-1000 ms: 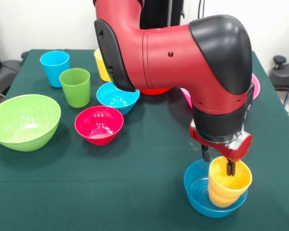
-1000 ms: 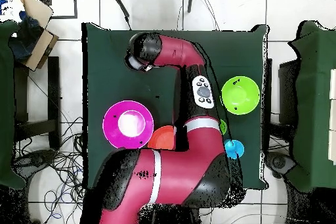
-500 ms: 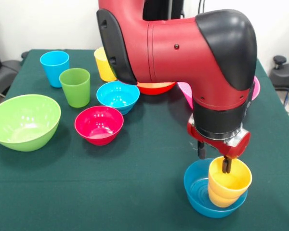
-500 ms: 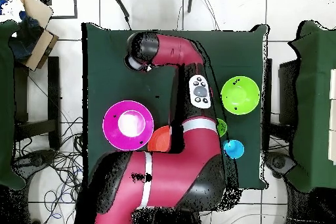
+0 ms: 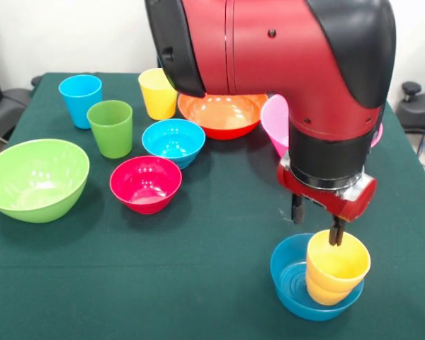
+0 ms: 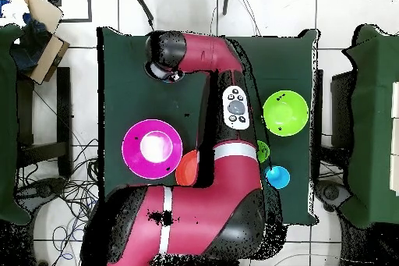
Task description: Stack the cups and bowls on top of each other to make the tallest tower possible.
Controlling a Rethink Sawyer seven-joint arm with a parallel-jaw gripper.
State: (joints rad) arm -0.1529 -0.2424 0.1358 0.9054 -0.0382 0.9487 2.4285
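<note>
Since the earlier frame, gripper (image 5: 316, 224) has risen, fingers spread, still at the yellow-orange cup (image 5: 336, 269). Cup stands upright, mouth up, inside the blue bowl (image 5: 290, 278) on the desk (image 5: 198, 269). Overhead view hides both beneath the arm (image 6: 195, 52).

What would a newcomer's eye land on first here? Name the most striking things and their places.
The big red and black arm fills the upper middle of the front view. Its claw hangs open at the yellow-orange cup, which sits inside a small blue bowl at the table's near right. To the left, the other cups and bowls stand loose, the lime green bowl largest.
</note>
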